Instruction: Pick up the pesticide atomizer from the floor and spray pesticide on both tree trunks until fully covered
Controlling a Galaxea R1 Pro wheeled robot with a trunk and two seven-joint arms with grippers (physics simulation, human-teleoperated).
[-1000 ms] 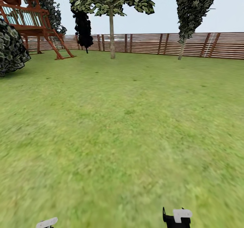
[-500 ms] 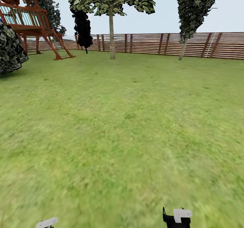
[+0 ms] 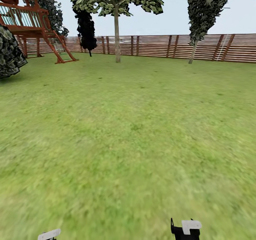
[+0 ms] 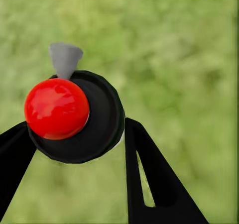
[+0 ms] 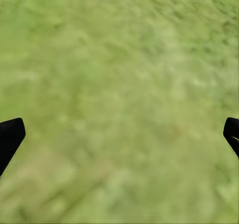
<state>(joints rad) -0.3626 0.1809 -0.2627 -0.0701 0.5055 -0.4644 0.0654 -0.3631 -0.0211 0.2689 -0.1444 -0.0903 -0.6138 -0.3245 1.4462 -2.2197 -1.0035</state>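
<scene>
In the left wrist view the pesticide atomizer (image 4: pixel 92 115), a dark round bottle with a red ball and a small grey nozzle, sits between the black fingers of my left gripper (image 4: pixel 74 140), which is shut on it over blurry grass. My right gripper (image 5: pixel 122 132) is open above bare grass, its fingertips (image 5: pixel 11 134) far apart. In the head view a white part of the left gripper (image 3: pixel 49 234) and the right gripper (image 3: pixel 185 228) peek in at the bottom edge. Far ahead across the lawn (image 3: pixel 135 144) stand a straight-trunked tree (image 3: pixel 117 37) and a leaning tree (image 3: pixel 192 51).
A brown slat fence (image 3: pixel 156 46) closes the far side of the garden. A red-brown wooden play tower with a ladder (image 3: pixel 32 22) stands at the back left. A dark bush (image 3: pixel 9 55) is at the left edge, and a near-black conifer (image 3: pixel 86 28) stands by the fence.
The whole head picture has shifted a little: bush and play tower slid toward the left edge, so the camera moved. Both grippers keep their places in the view.
</scene>
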